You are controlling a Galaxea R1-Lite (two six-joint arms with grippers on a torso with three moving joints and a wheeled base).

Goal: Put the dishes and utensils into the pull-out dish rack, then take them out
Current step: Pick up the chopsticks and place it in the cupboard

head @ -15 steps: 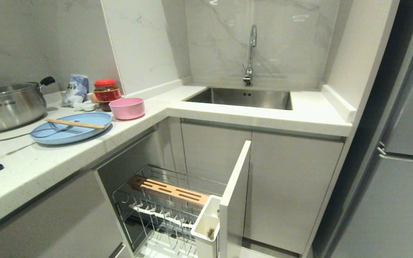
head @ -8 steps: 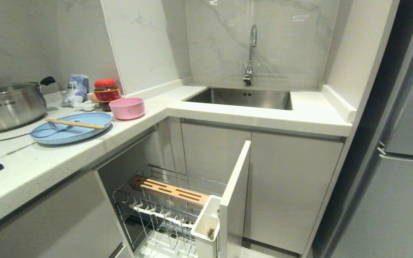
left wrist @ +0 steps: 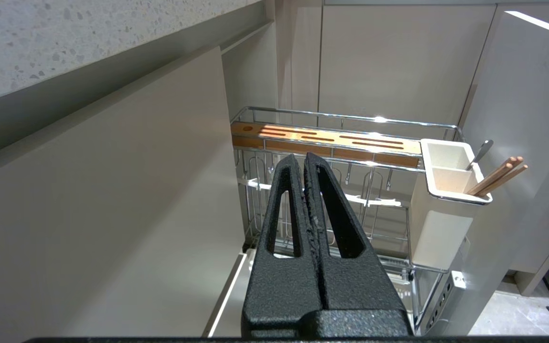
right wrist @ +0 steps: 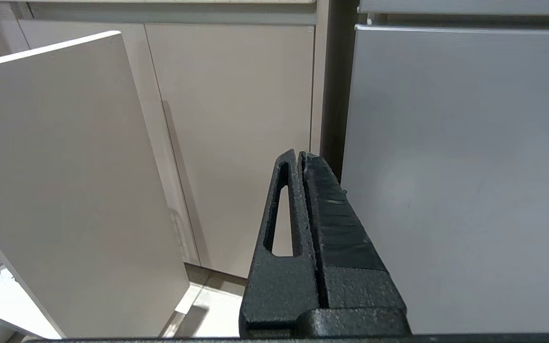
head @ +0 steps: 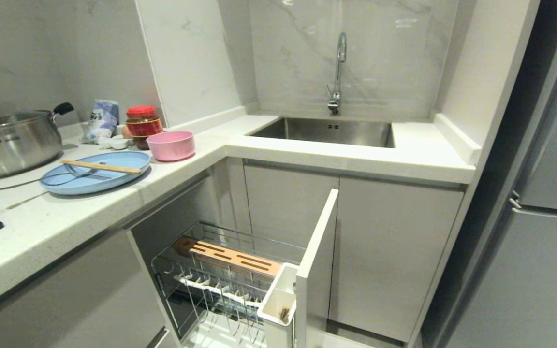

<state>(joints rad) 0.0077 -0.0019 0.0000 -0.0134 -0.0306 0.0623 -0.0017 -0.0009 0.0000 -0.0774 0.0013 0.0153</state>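
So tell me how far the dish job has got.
Done: the rack is pulled out; its cup already holds some chopsticks and a metal handle. In hand: nothing; the left pincer and right pincer are shut, empty, low by the cabinets. Left: the plate with chopsticks and fork on it, and the bowl, sit on the counter.

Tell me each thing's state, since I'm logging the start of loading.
dish rack: pulled out, prongs bare
utensil cup: holds chopsticks and a metal handle
blue plate: on counter, chopsticks and fork lying on it
pink bowl: upright, on counter
left gripper: shut, empty
right gripper: shut, empty
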